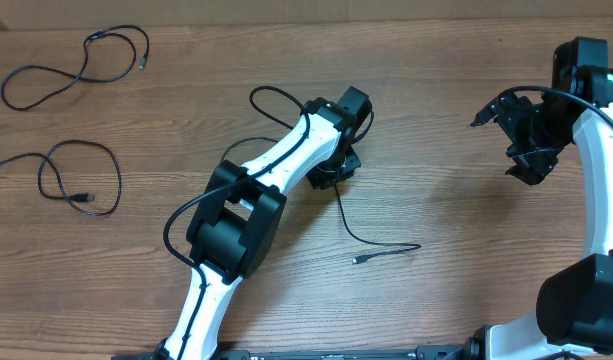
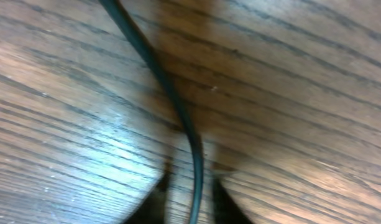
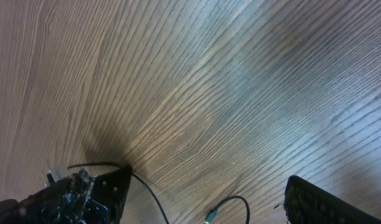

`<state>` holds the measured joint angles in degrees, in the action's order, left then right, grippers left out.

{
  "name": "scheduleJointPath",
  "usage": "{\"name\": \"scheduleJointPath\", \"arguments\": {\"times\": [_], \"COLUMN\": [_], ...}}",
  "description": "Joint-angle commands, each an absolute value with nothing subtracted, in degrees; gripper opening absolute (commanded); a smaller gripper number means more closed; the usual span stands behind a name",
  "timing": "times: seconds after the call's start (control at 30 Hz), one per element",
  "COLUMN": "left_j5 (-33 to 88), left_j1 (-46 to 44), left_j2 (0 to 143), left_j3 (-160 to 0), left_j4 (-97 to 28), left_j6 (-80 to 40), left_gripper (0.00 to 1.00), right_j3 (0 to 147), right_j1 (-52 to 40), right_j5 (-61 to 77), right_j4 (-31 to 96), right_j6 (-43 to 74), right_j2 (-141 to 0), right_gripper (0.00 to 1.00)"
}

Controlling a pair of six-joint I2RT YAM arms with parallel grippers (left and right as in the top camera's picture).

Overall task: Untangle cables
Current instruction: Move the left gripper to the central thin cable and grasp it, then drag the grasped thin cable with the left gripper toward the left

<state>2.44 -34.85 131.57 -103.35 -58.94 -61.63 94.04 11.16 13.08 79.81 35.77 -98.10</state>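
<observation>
The middle cable (image 1: pixel 386 250) trails from under the left gripper (image 1: pixel 331 172) out to the right, its plug end lying loose on the table (image 1: pixel 436 60). Up close it runs right between the left fingers (image 2: pixel 224 202), which are still closing either side of it, not pinching yet. A looped cable (image 1: pixel 81 175) and a second cable (image 1: pixel 86 65) lie well off left. The right gripper (image 1: pixel 531 150) hangs over the right side, fingers spread wide
</observation>
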Motion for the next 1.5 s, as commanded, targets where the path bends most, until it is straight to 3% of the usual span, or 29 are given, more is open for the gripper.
{"name": "scheduleJointPath", "arguments": {"times": [0.0,0.37,1.17,1.47], "left_j5": [-0.40,4.29,4.49,-4.08], "left_j1": [-35.07,-34.22,-30.37,-30.33], "left_j2": [130.02,126.19,86.56,75.46], "left_j3": [-102.35,-105.89,-109.06,-109.06], "left_j4": [-59.83,-65.32,-70.50,-75.66], "left_j6": [-61.73,-54.39,-46.22,-48.86], "left_gripper": [0.04,0.04,0.04,0.04], "right_j3": [94.13,94.13,94.13,94.13], "right_j1": [11.27,11.27,11.27,11.27], "right_j5": [12.64,12.64,12.64,12.67], "right_j4": [79.79,79.79,79.79,79.79], "right_j6": [35.79,35.79,35.79,35.79], "right_j2": [-98.13,-98.13,-98.13,-98.13], "right_gripper": [1.00,1.00,1.00,1.00]}}
